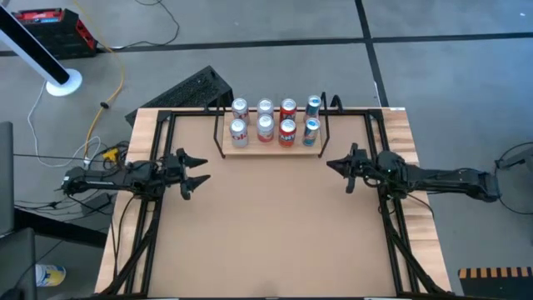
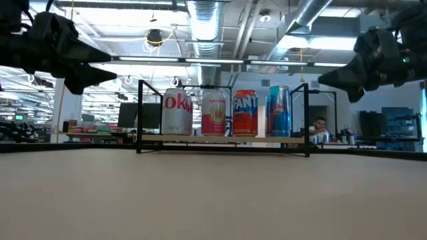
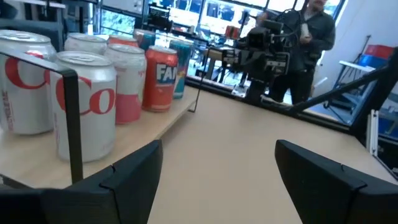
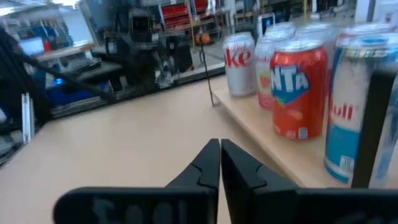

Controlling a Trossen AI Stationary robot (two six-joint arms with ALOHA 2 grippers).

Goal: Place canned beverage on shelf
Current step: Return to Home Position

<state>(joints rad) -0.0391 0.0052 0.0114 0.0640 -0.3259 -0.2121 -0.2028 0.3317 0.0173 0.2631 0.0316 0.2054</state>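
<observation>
**Both arms and the loaded shelf, seen from above, from table height and from each wrist.** The shelf (image 1: 272, 151) stands at the far middle of the table (image 1: 275, 233) and carries eight upright cans in two rows of four. From the left arm's side these are two silver cans (image 1: 238, 129) with red lettering, two pink-and-white cans (image 1: 265, 127), two orange cans (image 1: 286, 132) and two blue cans (image 1: 311, 129). The blue cans are at the end nearest the right arm. Each pair stands one behind the other inside the black rod frame.

The left gripper (image 1: 202, 169) hangs over the table off the shelf's left end, apart from it. Its fingers (image 3: 134, 168) are spread wide with only bare tabletop between them.

The right gripper (image 1: 331, 165) hangs just off the shelf's right front corner. Its fingers (image 4: 208, 165) are pressed together and pinch nothing.

Every can rests on the plank, to the side of and beyond the fingertips, touching neither gripper. In the low view both grippers hang clear of the tabletop, one on either side of the shelf
</observation>
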